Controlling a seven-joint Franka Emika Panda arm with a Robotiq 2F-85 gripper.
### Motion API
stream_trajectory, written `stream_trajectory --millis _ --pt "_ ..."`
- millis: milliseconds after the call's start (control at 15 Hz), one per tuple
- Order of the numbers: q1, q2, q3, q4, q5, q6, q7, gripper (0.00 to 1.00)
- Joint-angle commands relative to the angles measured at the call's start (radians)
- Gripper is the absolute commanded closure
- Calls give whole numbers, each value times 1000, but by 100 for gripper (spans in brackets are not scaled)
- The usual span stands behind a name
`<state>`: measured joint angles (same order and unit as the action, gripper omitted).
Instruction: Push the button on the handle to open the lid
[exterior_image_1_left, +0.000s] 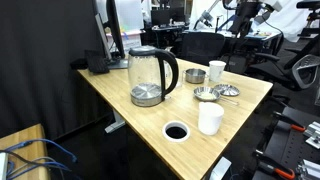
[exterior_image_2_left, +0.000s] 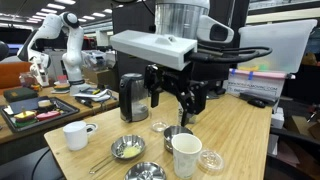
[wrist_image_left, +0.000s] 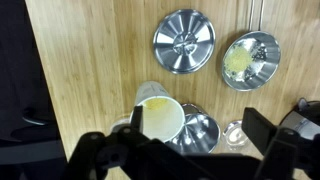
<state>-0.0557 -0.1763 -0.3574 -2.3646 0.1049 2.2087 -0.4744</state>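
The clear glass kettle (exterior_image_1_left: 150, 76) stands on its steel base at the back of the wooden desk. Its thick black loop handle (exterior_image_1_left: 171, 72) faces the cups, and its round black lid (exterior_image_1_left: 146, 50) is down. It also shows in an exterior view (exterior_image_2_left: 133, 97), behind my gripper. My gripper (exterior_image_2_left: 175, 112) hangs open and empty above the desk, apart from the kettle. In the wrist view the gripper (wrist_image_left: 197, 125) is open over a white cup (wrist_image_left: 160, 115) and a steel bowl (wrist_image_left: 198, 132). The kettle is partly in the wrist view. No button shows.
A white mug (exterior_image_1_left: 217, 70), a white cup (exterior_image_1_left: 210, 118) and steel bowls (exterior_image_1_left: 205, 94) share the desk. A flat steel disc (wrist_image_left: 184, 42), a bowl with yellow content (wrist_image_left: 248, 60) and a small clear disc (wrist_image_left: 234, 133) lie below. A cable hole (exterior_image_1_left: 176, 131) is near the front edge.
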Motion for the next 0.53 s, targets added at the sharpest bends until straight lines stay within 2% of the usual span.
stream_trajectory --millis 0,467 --pt "-39 2 38 1 8 -3 -5 0" --pt "-9 2 129 4 -18 26 -22 0"
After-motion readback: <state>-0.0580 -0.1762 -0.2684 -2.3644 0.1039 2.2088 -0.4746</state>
